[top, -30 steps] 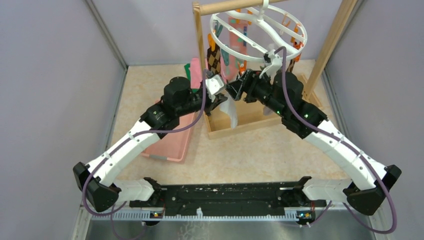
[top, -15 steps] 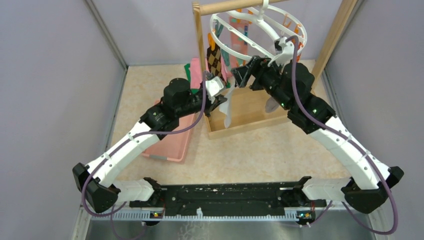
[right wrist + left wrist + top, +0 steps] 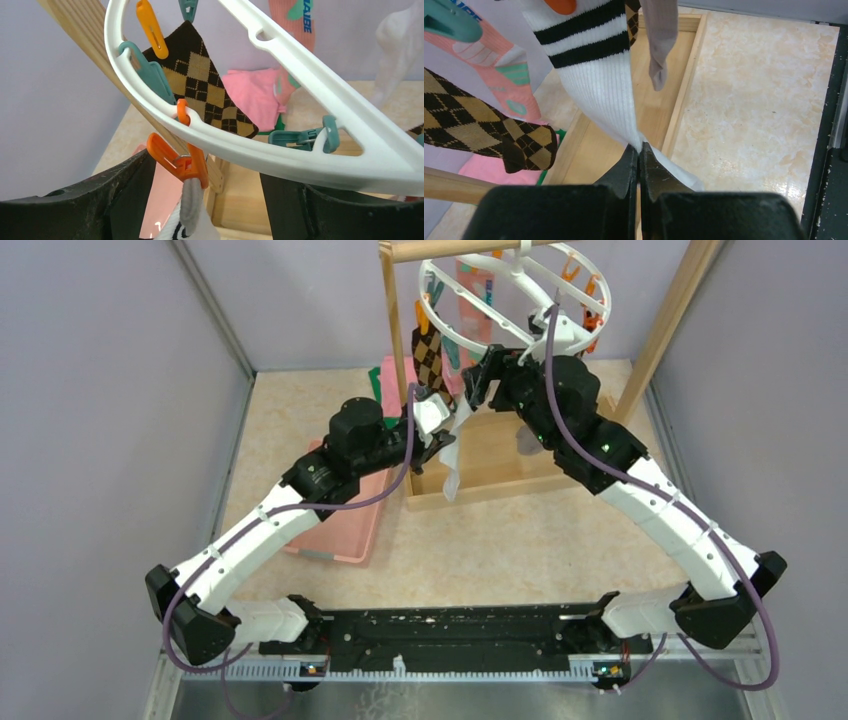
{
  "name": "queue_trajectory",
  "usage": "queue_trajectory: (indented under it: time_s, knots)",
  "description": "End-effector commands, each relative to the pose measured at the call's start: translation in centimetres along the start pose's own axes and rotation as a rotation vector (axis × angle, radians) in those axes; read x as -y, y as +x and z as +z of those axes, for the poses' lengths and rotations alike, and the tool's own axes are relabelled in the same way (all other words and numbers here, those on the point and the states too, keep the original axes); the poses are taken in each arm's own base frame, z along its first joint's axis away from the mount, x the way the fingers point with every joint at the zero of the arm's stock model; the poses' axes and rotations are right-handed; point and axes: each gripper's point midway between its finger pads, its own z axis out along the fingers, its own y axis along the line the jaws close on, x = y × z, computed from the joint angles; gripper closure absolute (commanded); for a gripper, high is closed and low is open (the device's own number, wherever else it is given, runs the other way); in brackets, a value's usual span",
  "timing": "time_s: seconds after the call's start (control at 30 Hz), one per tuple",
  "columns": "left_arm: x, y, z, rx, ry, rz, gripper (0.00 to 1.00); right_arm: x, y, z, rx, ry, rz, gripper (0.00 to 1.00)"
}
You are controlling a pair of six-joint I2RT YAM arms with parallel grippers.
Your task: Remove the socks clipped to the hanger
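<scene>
Since the white ribbed sock with two black cuff stripes (image 3: 594, 85) hangs by its cuff from an orange plastic clip (image 3: 182, 162), the left hand (image 3: 639, 150) is clamped shut low on the fabric. It draws the sock taut at a slant, so I judge it would come away the moment the clip lets go.

The right hand (image 3: 207, 195) sits just under the large white plastic ring hanger (image 3: 250, 155). Its fingers stand apart on either side of that orange clip and do not visibly touch it. It looks placed to squeeze the clip open.

Room up there is tight. The ring's rim passes just above the right hand, a teal plastic clip (image 3: 300, 137) dangles just beside it, and a brown-and-tan argyle sock (image 3: 200, 80) hangs behind, near the upright post of the wooden frame rack (image 3: 398, 330).

Below, the raised rim of the rack's shallow wooden base tray (image 3: 684, 85) lies well under the left fingers. Beyond it is the speckled beige table (image 3: 754, 100), and a pink plastic bin (image 3: 350, 515) sits under the left arm. Pulling the sock down and toward the near side looks the freest path.
</scene>
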Motion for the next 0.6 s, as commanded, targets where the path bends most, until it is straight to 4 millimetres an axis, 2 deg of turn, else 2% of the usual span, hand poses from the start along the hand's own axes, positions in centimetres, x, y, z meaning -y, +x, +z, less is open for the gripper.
queue_trajectory:
  time_s: [0.0,0.2,0.37,0.57]
  knots:
    - [0.1,-1.3,0.4,0.056,-0.011,0.026,1.0,-1.3,-4.7,-1.0,0.184,0.004,-0.007,0.25]
    - [0.6,-1.3,0.8,0.055,0.002,0.021,1.0,-2.7,-4.6,-1.8,0.262,0.045,-0.039,0.3]
    - [0.6,-1.4,0.7,0.056,-0.001,0.024,1.0,-1.7,-4.3,-2.2,0.3,0.115,-0.02,0.35]
    - [0.5,-1.1,0.5,0.057,-0.014,0.034,1.0,-1.7,-2.6,-3.7,0.289,0.038,0.1,0.28]
